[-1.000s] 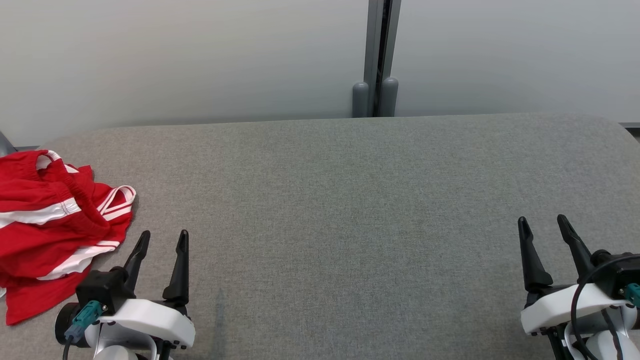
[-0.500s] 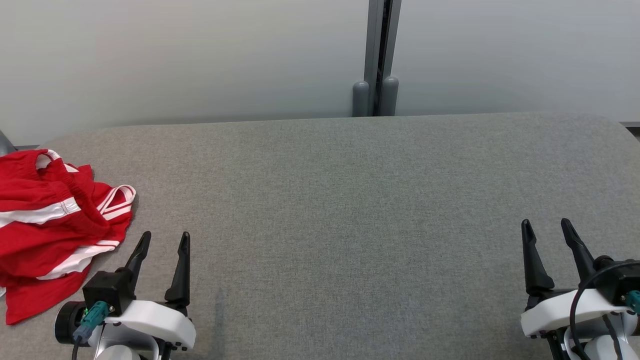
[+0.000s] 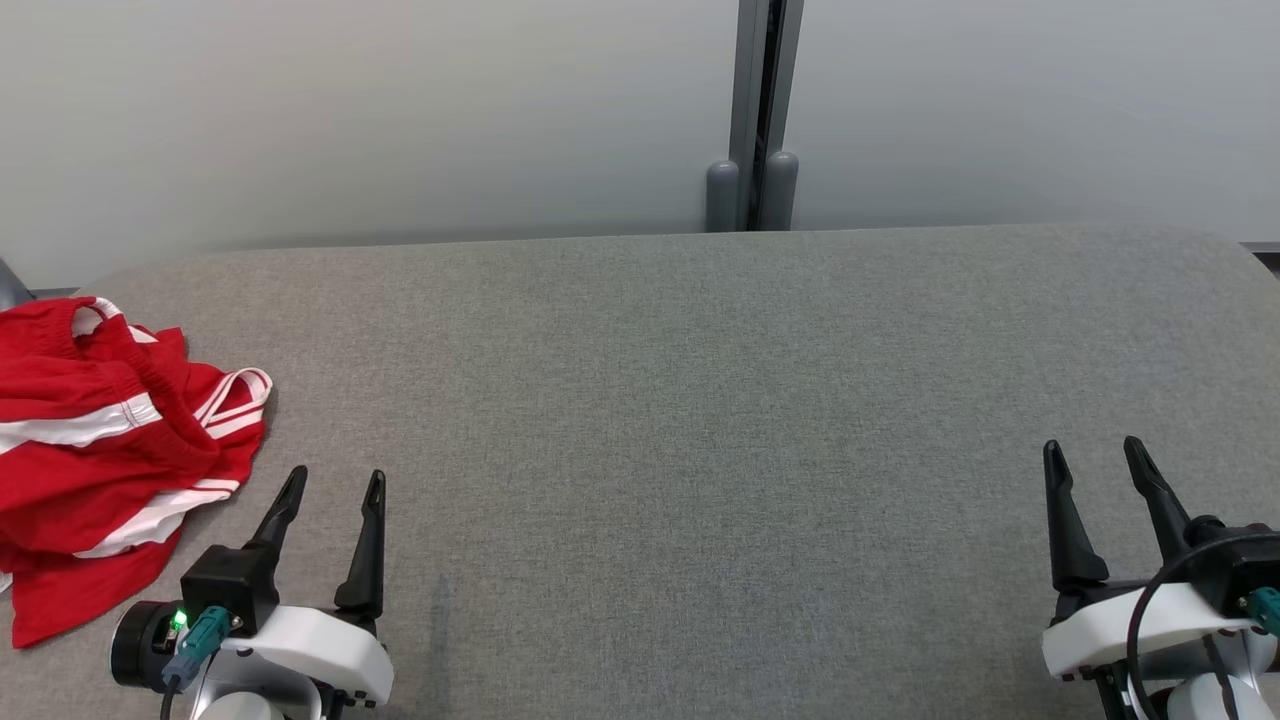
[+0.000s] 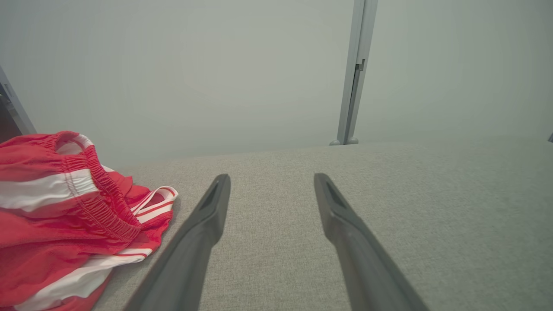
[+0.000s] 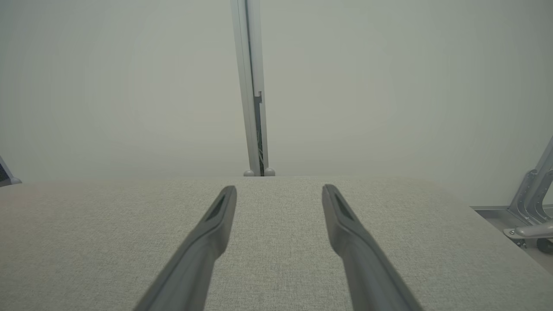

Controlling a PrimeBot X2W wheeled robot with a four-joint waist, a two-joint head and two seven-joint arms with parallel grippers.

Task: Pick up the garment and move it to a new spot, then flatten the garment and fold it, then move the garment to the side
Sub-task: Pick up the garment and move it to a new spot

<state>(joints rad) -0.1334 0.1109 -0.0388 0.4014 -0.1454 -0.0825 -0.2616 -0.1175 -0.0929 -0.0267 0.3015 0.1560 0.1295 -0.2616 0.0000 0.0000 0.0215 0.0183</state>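
Observation:
A crumpled red garment with white stripes lies at the far left of the grey fabric surface, partly cut off by the head view's edge. It has a gathered elastic waistband. My left gripper stands open just right of the garment, apart from it, with nothing between its fingers. My right gripper is open at the lower right, far from the cloth, over bare surface.
A pale wall runs behind the surface, with a grey vertical post at its middle. The surface's far edge is rounded at both corners. A metal bracket stands beyond the right edge.
My left gripper has stayed almost where it was. The right gripper has shifted a little. The garment has not moved.

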